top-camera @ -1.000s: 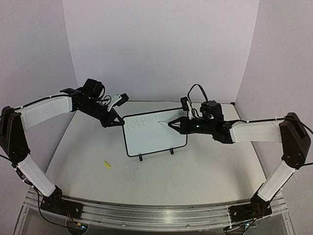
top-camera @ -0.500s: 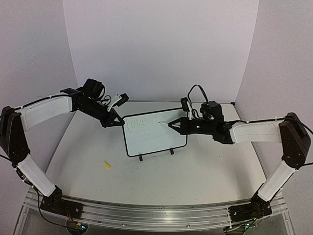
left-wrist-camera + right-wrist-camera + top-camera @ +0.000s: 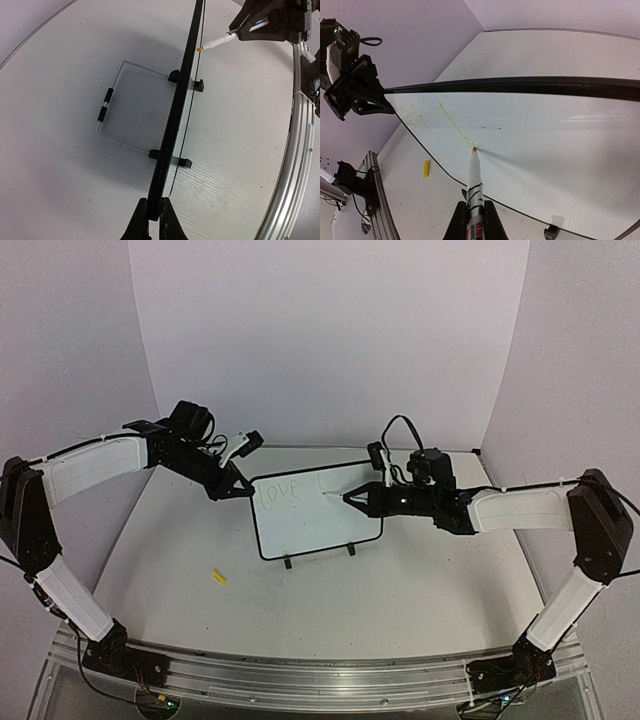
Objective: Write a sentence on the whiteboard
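Note:
The whiteboard [image 3: 318, 525] stands upright on two black feet mid-table. It appears edge-on [image 3: 177, 110] in the left wrist view and as a wide white face [image 3: 535, 130] in the right wrist view. My left gripper [image 3: 240, 490] [image 3: 154, 212] is shut on its upper left frame edge. My right gripper [image 3: 352, 497] [image 3: 475, 217] is shut on a white marker [image 3: 475, 177] [image 3: 217, 42], whose orange tip touches the board. The sentence [image 3: 280, 492] [image 3: 415, 117] shows a faint "love", followed by a yellow stroke with a small loop that ends at the tip.
A small yellow marker cap [image 3: 218, 577] [image 3: 426, 168] lies on the table, front left of the board. A wire stand [image 3: 107, 105] props the board from behind. Purple walls close in the left, back and right. A metal rail [image 3: 300, 680] runs along the near edge.
The right gripper and marker have shifted very slightly along the board's face, with the tip still against it. The left arm and the board have not moved.

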Robot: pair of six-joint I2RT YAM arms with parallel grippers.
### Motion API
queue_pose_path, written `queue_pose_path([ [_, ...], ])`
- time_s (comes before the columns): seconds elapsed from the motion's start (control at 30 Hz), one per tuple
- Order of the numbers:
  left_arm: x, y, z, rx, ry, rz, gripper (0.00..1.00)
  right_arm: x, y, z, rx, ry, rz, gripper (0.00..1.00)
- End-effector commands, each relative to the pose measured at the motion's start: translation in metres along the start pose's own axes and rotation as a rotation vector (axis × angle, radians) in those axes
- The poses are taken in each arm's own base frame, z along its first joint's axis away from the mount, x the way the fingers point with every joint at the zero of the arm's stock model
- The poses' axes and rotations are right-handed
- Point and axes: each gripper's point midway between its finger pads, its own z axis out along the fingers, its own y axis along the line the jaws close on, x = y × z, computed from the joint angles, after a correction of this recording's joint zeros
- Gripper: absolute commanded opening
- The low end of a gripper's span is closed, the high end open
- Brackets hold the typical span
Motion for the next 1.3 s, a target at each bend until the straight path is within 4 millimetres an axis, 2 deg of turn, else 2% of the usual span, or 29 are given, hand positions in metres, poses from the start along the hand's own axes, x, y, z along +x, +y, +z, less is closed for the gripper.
queue_pose_path([
  [0.0, 0.007, 0.027, -0.007, -0.146, 0.038, 0.055, 0.0, -0.015, 0.003, 0.006, -0.013, -0.03, -0.023, 0.0],
  [0.33, 0.008, 0.027, -0.007, -0.145, 0.039, 0.055, 0.0, -0.02, 0.012, 0.001, -0.033, -0.036, -0.03, 0.0],
  [0.73, 0.008, 0.026, -0.008, -0.144, 0.035, 0.054, 0.0, -0.031, 0.035, -0.036, -0.046, -0.058, -0.067, 0.0],
  [0.93, 0.008, 0.026, -0.007, -0.142, 0.036, 0.052, 0.0, -0.023, 0.024, -0.033, -0.012, -0.037, -0.069, 0.0],
  [1.27, 0.01, 0.027, -0.005, -0.143, 0.044, 0.048, 0.0, -0.032, 0.017, -0.021, 0.016, -0.051, -0.08, 0.0],
])
